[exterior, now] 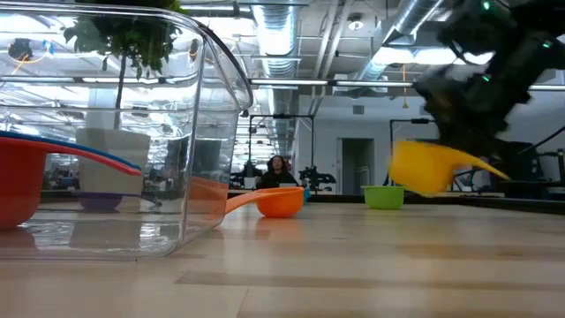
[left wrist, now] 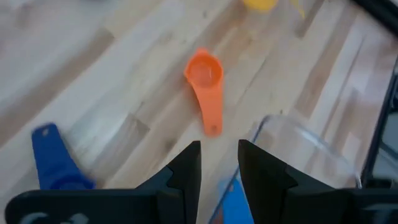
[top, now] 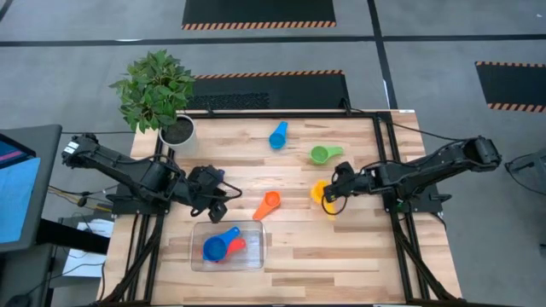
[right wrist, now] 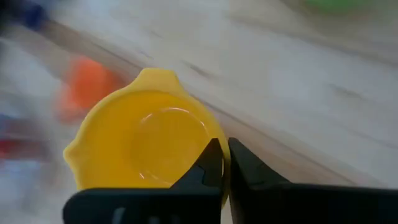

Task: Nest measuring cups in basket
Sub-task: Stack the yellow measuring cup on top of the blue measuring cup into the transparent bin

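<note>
The clear basket (top: 256,228) sits near the table's near edge, with a blue cup (top: 217,246) and a red cup (top: 237,246) in it. On the wood lie the orange cup (top: 267,205), green cup (top: 323,154) and light blue cup (top: 278,135). A dark blue cup (left wrist: 55,167) lies close to my left gripper. My left gripper (top: 220,205) hovers open over the basket's far rim and holds nothing. My right gripper (top: 333,194) is right of the orange cup, shut on the yellow cup (top: 318,192). My right gripper (right wrist: 225,165) pinches the yellow cup at its handle side, right by the bowl's rim (right wrist: 208,140); the handle itself sticks out beside the fingers. The fingers come steeply down from the table's right. The cup (exterior: 424,168) is lifted clear of the table and tilted.
A potted plant in a white pot (top: 177,130) stands at the far left corner. Bare wood lies between the basket and the right gripper. The dark frame rails (top: 381,153) run along the table's right side. A person (exterior: 275,168) sits far behind the table.
</note>
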`<state>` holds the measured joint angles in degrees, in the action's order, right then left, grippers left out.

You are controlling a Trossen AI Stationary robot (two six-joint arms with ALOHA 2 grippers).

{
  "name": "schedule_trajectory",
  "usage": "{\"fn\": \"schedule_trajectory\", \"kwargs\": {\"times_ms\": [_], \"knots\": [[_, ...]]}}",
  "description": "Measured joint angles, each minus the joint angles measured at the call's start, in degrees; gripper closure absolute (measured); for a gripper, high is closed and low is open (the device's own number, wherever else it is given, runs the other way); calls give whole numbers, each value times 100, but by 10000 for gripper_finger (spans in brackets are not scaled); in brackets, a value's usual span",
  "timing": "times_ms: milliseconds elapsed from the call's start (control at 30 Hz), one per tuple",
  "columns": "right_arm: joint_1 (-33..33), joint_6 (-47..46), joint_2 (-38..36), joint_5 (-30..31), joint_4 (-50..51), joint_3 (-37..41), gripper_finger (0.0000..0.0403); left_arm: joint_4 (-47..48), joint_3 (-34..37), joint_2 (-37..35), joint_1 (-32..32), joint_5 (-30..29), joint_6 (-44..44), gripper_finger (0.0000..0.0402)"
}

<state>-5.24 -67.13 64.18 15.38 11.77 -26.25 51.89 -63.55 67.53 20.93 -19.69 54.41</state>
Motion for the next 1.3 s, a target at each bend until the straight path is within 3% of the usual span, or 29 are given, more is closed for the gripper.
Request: {"fn": "schedule_trajectory", "kwargs": {"times_ms": [200,433,567,667,833,1167,1300], "knots": [[52,884,0,14,-1417,-673,394,987,0,-2,43,476,522,308],[-146,2490,538,203,-1402,-2331,396,1917,-2,-204,473,488,1301,308],[-175,3338,1373,242,-1312,-3336,396,2210,-2,-461,998,216,1900,308],[-136,3772,2030,11,-1277,-4054,396,2381,-2,-605,1507,-305,2436,308],[-138,4456,3090,-238,-512,-5325,396,2719,-4,-651,2283,-856,2992,308],[-178,5762,4987,-651,776,-8287,396,3626,-4,-651,3398,-976,4034,308],[-203,6148,5530,-649,1364,-9249,396,3627,-4,-580,3934,-1459,4233,308]]}}
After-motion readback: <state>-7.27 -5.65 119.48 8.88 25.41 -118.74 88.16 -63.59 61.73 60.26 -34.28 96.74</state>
